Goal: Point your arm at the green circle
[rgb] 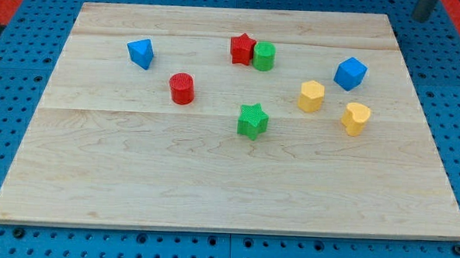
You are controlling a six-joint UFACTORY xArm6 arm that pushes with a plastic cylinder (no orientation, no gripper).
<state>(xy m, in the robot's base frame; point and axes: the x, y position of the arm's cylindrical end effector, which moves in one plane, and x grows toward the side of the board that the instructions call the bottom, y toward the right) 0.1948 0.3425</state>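
The green circle [264, 57] stands near the view's top centre of the wooden board [212, 183], touching the right side of a red star [242, 49]. My tip [425, 18] shows as a dark rod end at the view's top right corner, just beyond the board's far right corner. It is far to the right of the green circle and touches no block. The nearest block to it is a blue cube [351, 74].
A green star [252, 120] sits at the board's centre. A red cylinder [182, 89] and a blue block [141, 53] lie to the left. Two yellow blocks [311, 96] [356, 118] lie to the right. A blue pegboard [457, 92] surrounds the board.
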